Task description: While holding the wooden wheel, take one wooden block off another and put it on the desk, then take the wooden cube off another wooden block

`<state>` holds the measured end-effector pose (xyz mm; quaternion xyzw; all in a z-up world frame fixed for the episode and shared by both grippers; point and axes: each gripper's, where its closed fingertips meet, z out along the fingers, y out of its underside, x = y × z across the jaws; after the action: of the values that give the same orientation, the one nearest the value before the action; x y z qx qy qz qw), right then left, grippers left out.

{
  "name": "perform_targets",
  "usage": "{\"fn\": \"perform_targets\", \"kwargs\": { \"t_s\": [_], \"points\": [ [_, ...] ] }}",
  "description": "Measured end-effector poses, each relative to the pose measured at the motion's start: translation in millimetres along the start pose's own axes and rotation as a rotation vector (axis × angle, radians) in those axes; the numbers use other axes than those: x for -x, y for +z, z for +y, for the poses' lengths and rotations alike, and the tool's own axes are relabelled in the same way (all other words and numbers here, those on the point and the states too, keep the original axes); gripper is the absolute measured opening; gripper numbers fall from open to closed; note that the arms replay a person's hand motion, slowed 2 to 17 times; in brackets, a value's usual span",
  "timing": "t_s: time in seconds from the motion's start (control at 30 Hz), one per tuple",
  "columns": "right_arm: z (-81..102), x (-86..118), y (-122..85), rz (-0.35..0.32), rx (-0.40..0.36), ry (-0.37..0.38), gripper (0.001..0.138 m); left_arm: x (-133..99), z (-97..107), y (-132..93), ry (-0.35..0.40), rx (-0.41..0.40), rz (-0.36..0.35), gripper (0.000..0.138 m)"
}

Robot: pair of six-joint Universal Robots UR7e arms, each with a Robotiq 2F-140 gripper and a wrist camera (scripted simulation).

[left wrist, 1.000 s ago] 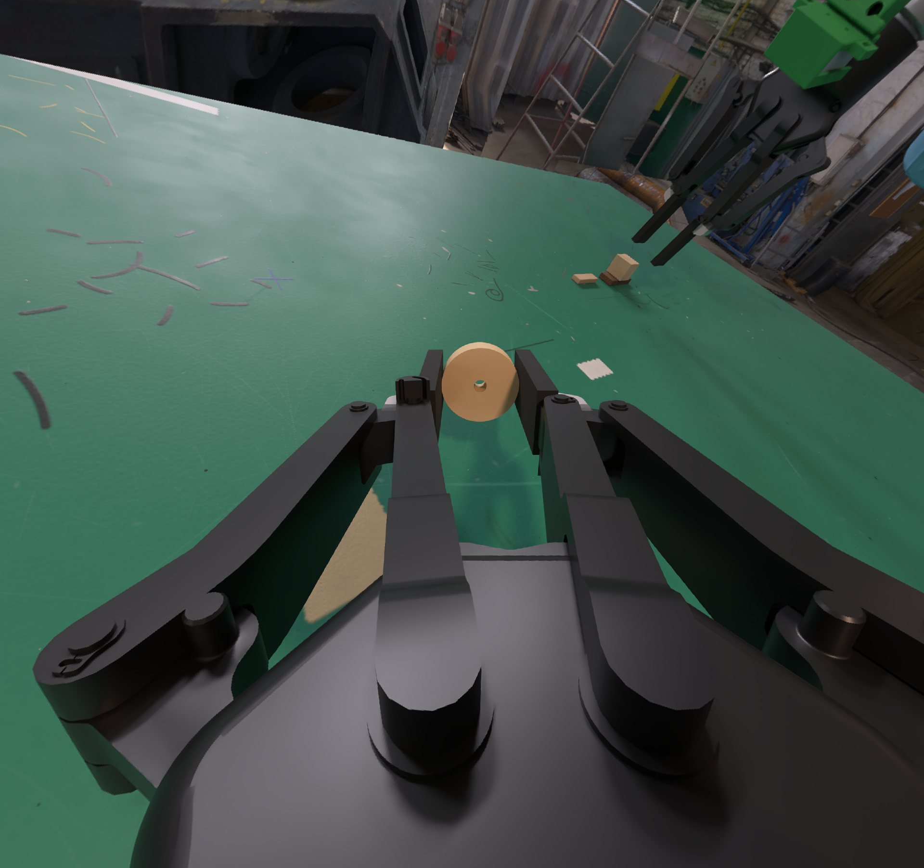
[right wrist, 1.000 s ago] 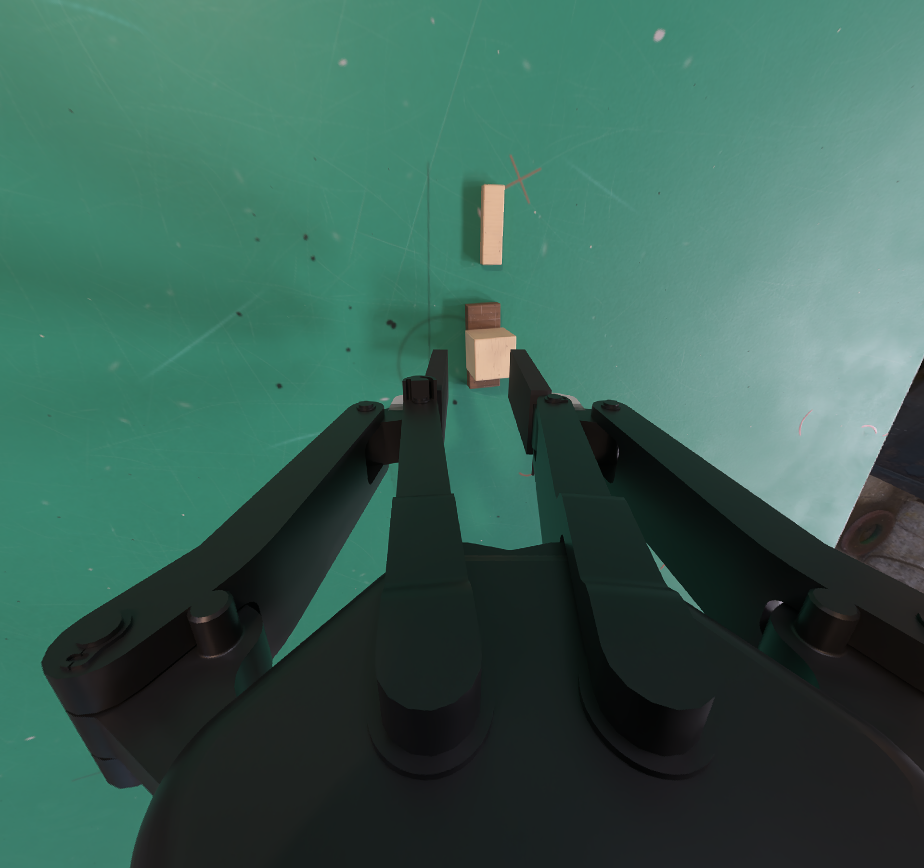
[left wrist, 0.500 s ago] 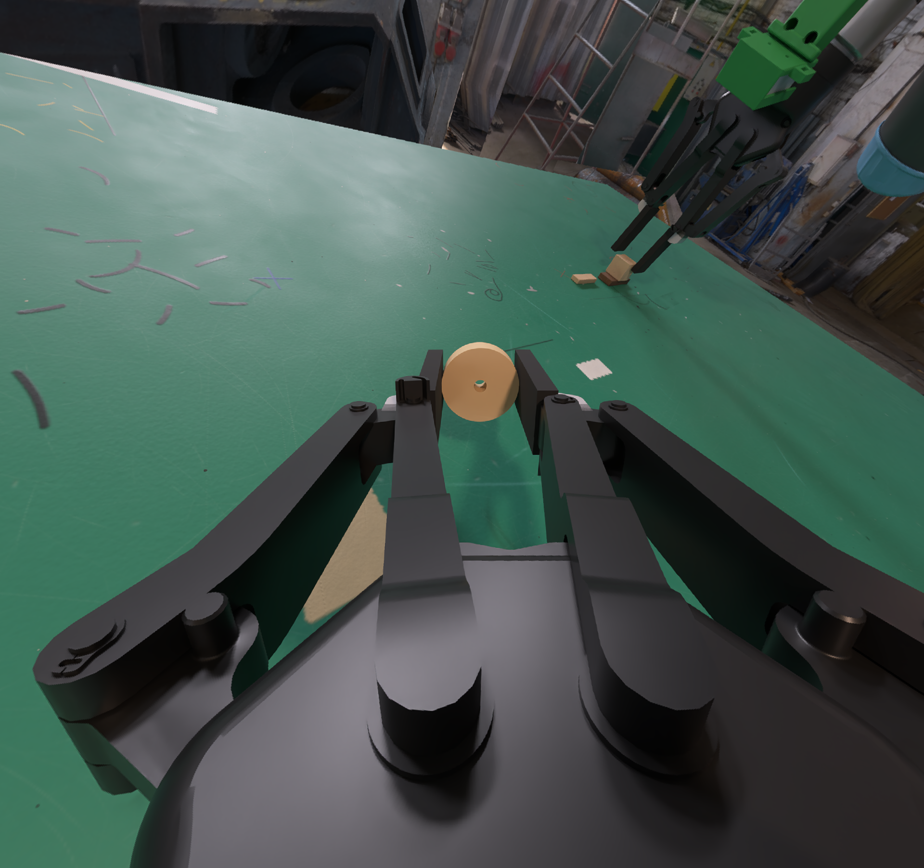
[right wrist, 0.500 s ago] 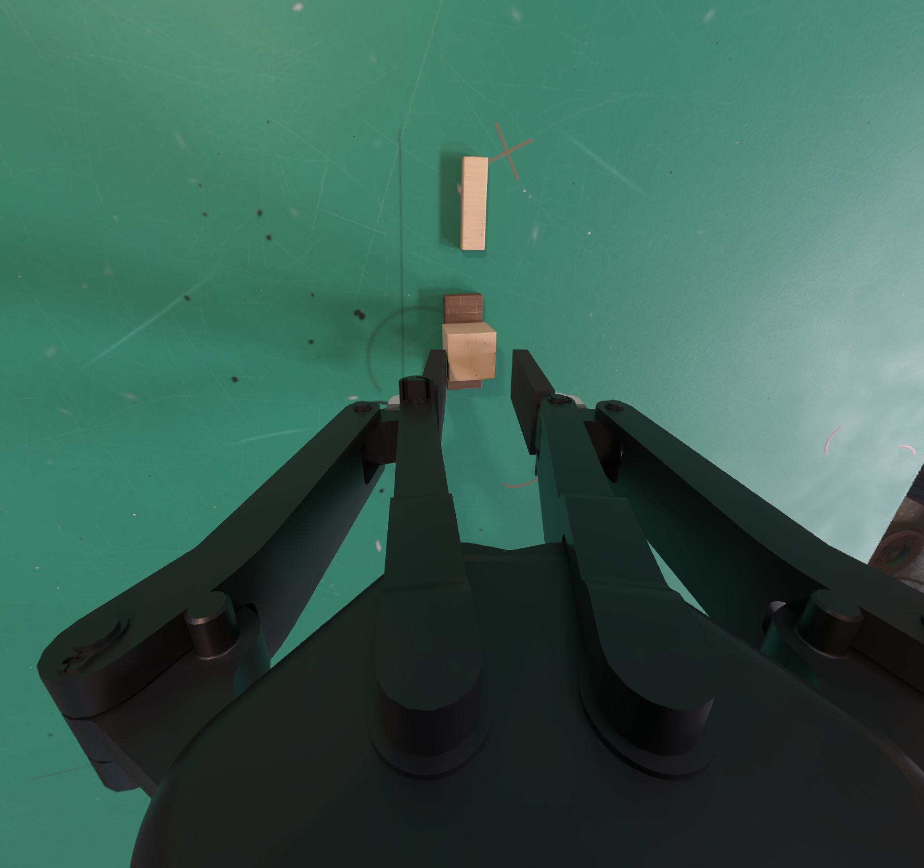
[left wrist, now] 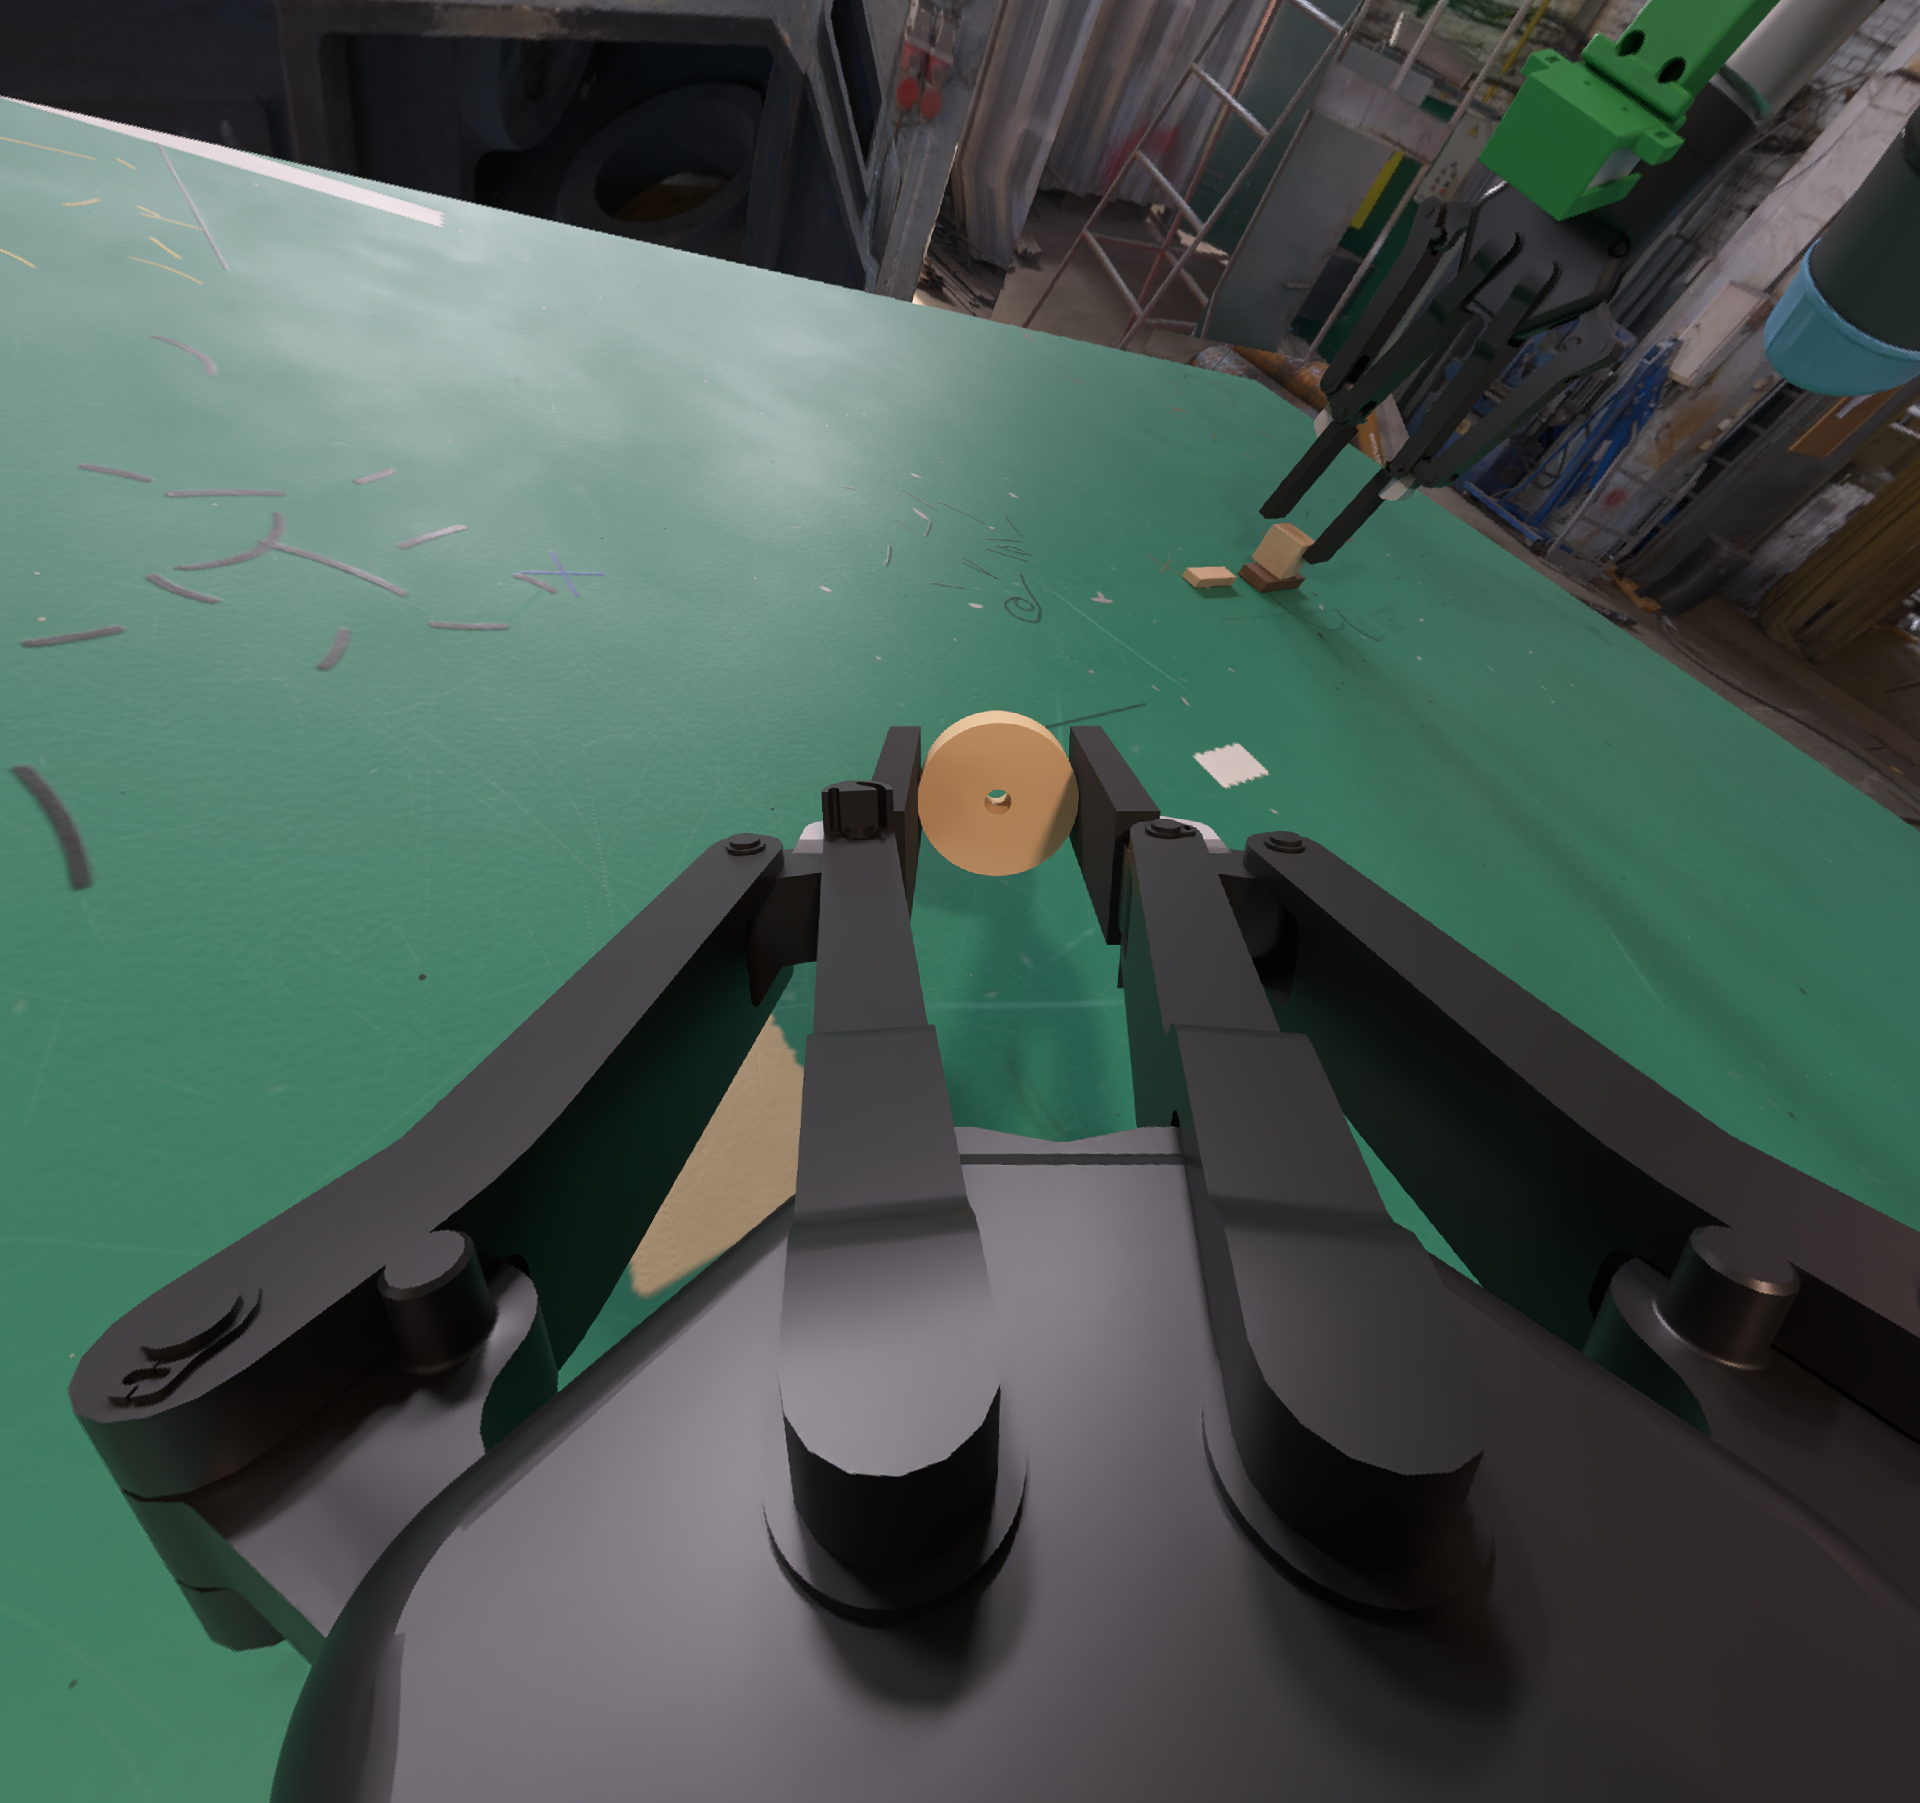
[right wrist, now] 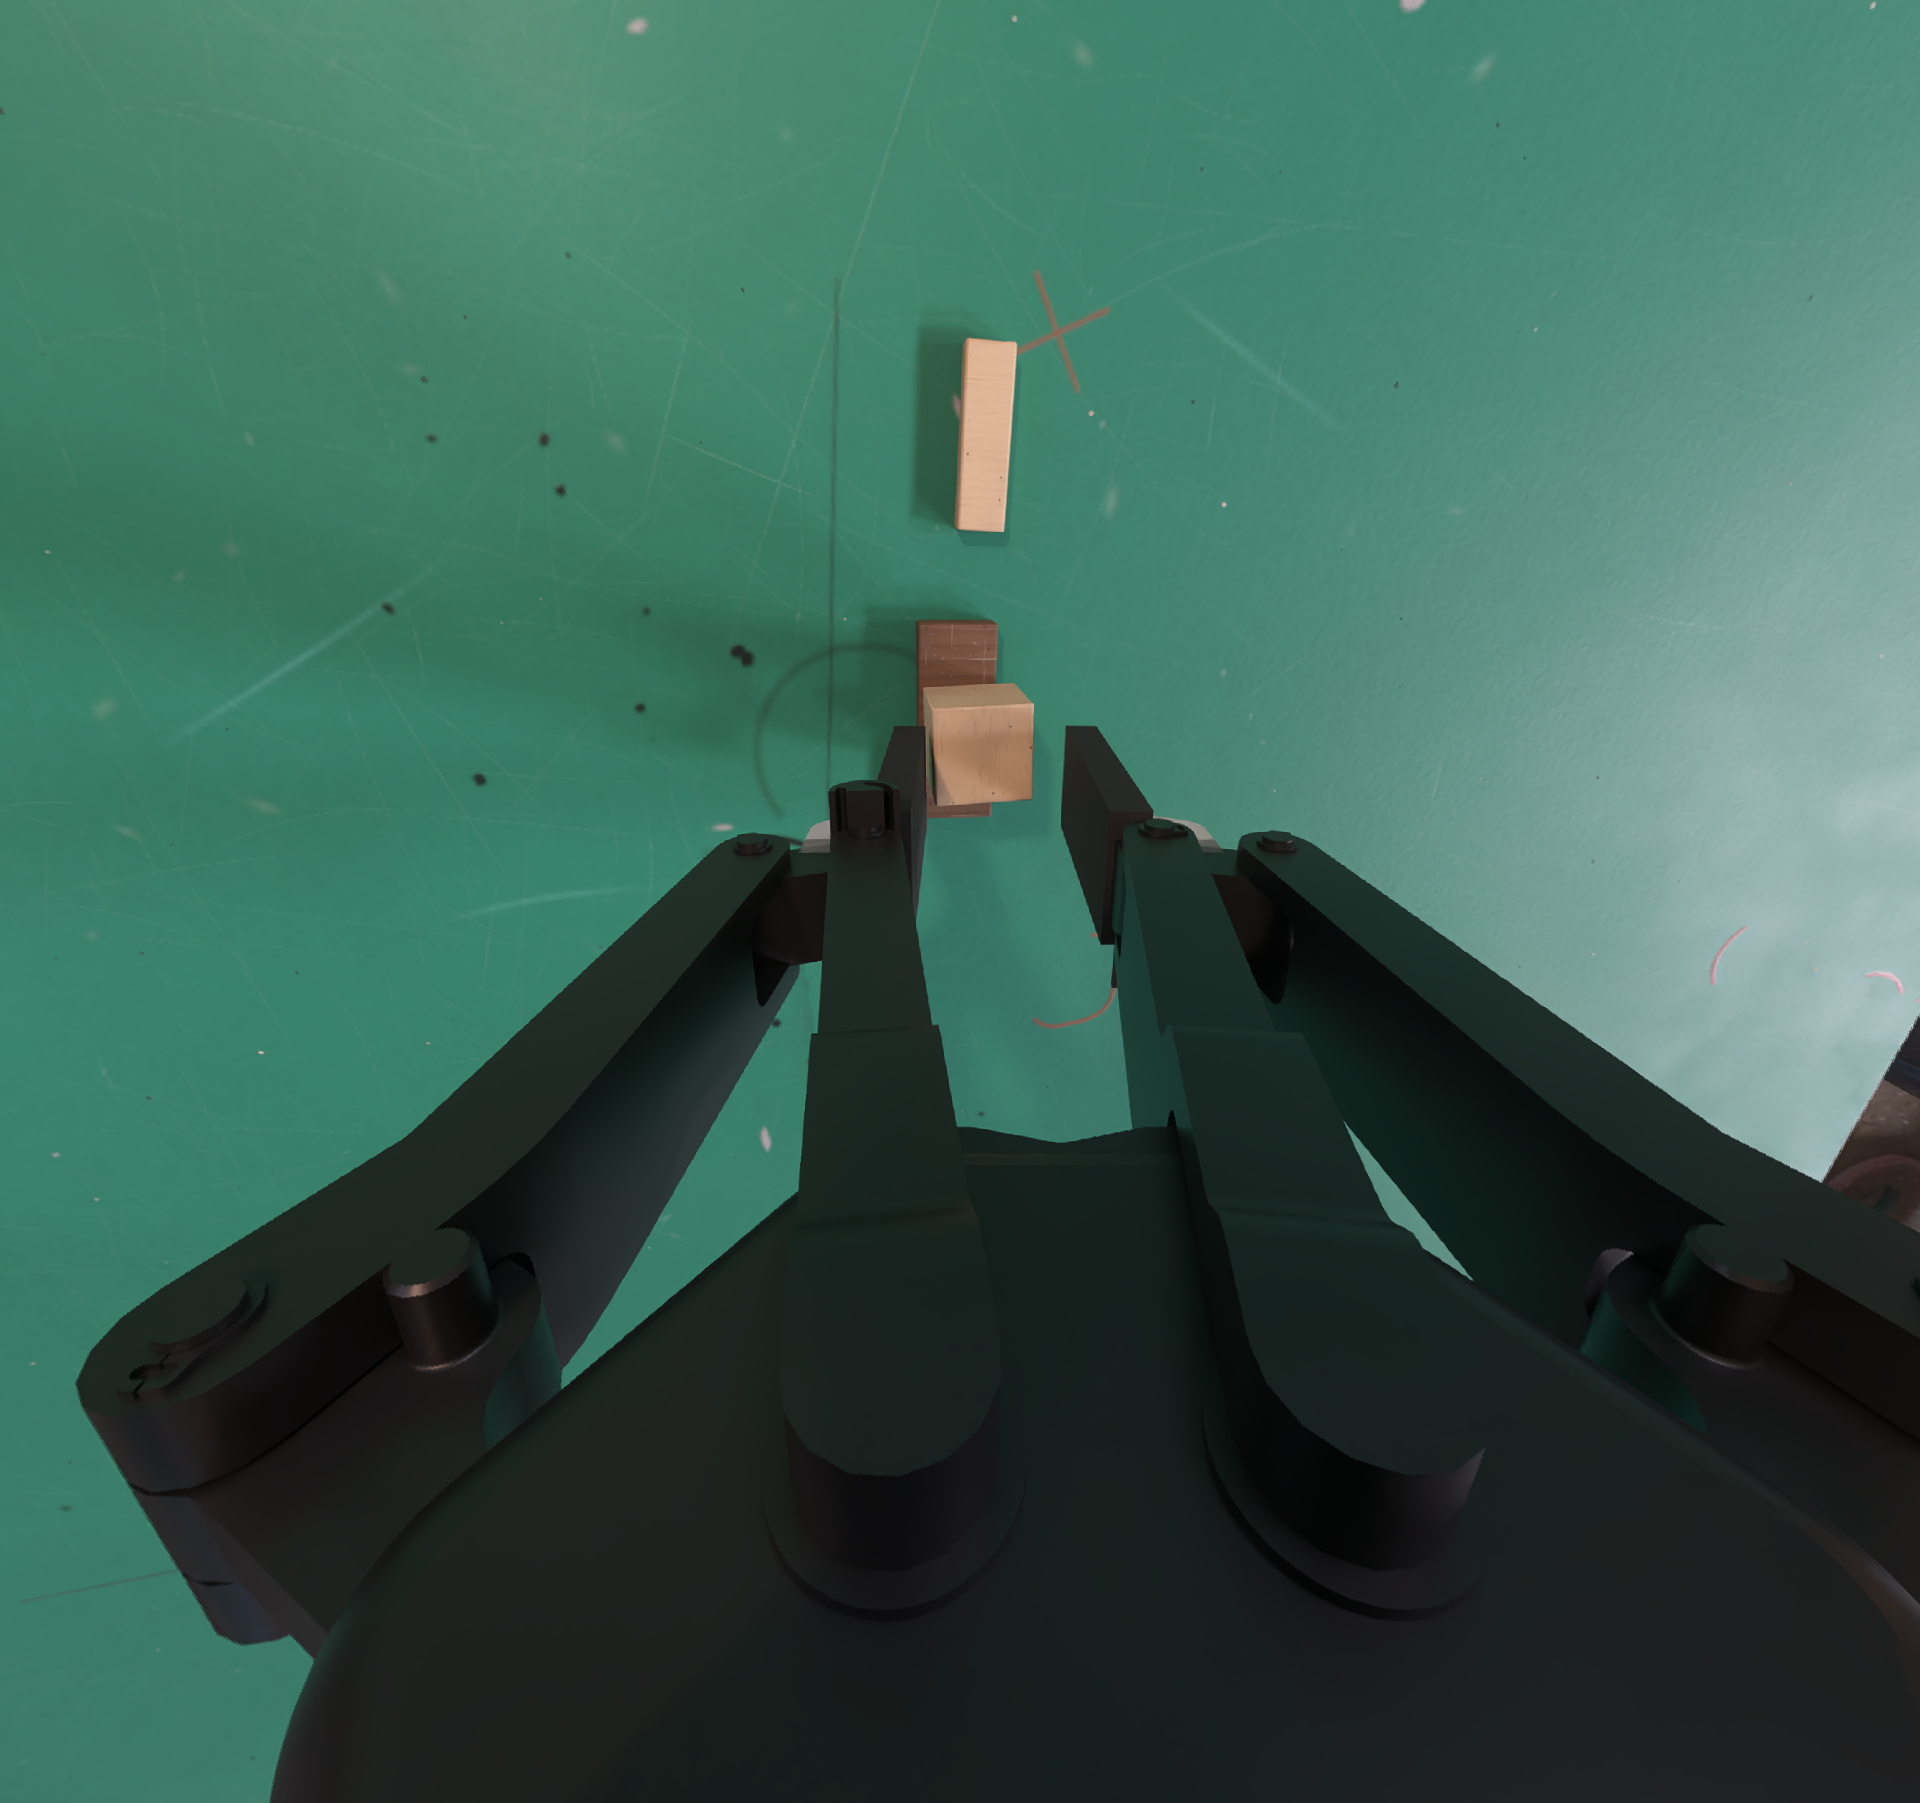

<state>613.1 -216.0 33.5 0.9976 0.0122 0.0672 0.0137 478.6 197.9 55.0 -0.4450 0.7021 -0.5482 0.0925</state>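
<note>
- Big picture first: the green desk fills the right wrist view, and over the last second the right gripper has dropped closer to the stack, everything under it looming larger than a moment ago.
- What that means: the pale flat wooden block already lies alone on the desk beyond the stack, so I read the first lift-off as done and this descent as the approach for the cube.
- The left gripper has barely moved across these frames; its fingers stay closed on the wooden wheel, held on edge just above the desk, hole facing the camera.
- From the left wrist view the right gripper hangs steeply down at the far edge, fingertips reaching the level of the stack.
- Its jaws stand partly open, holding nothing, with a gap wider than the cube.
- The wooden cube still sits on the dark brown block, nearer the left fingertip than the right one, so the grasp looks off-centre; whether that fingertip touches is unclear.
</note>
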Motion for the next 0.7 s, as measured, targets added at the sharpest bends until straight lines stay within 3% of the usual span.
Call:
{"fn": "perform_targets", "kwargs": {
  "t_s": [0.7],
  "points": [
    [-4.1, 6.1, 3.3, -0.04, 0.004, -0.029, 0.036, -0.6, 0.4, 0.4, 0.001, 0.004, 0.006, 0.038]
  ]
}}
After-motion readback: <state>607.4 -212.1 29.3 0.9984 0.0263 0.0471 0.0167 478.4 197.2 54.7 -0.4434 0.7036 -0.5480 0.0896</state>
